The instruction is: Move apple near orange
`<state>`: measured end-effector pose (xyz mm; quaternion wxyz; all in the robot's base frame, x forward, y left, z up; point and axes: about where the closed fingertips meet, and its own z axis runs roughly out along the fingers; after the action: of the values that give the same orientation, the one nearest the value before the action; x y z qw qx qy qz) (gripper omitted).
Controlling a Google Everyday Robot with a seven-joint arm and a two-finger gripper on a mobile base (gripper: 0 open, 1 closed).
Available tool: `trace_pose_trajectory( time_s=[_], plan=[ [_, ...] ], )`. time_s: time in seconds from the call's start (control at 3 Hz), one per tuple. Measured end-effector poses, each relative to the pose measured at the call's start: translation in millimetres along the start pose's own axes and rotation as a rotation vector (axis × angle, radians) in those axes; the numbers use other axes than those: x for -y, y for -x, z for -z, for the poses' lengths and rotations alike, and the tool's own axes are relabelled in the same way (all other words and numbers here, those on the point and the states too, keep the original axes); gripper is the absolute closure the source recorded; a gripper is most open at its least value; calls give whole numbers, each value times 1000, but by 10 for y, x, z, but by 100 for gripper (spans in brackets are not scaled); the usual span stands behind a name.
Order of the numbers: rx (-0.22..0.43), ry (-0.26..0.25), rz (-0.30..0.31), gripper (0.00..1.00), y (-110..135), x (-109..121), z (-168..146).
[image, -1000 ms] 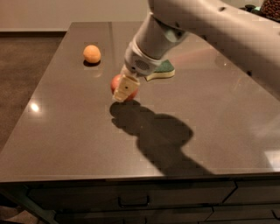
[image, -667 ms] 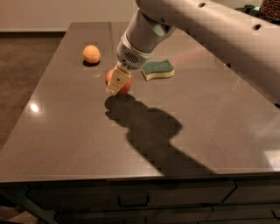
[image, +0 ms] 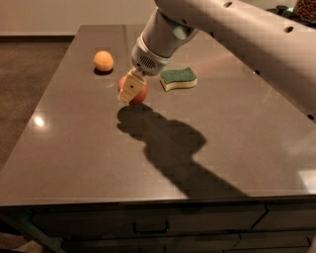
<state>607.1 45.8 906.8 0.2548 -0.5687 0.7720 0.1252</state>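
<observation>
One broad arm shadow (image: 168,148) is lying across the near middle of the tabletop (image: 74,158). Beyond it, the gripper (image: 131,89) is clamping the apple (image: 140,94), having carried it leftward and farther back over the past second. The gap to the orange (image: 103,61), far left, is narrowing, so the task is judged nearly complete. A green sponge (image: 177,79) is sitting just right of the apple. The dark glossy surface is running back to a pale wall (image: 49,15).

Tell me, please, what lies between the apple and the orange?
Only bare tabletop, in the camera view; the gripper holds the apple, apart from the orange.
</observation>
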Motion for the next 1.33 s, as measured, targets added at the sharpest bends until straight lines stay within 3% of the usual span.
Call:
trace_pose_trajectory(
  time_s=[0.33,1.0,1.33],
  plan=[
    [46,-34,-85,100,113,353,-125],
    [65,-95,-119,100,342,878,-430],
    [66,-98,-121,100,442,1045,-565]
  ],
)
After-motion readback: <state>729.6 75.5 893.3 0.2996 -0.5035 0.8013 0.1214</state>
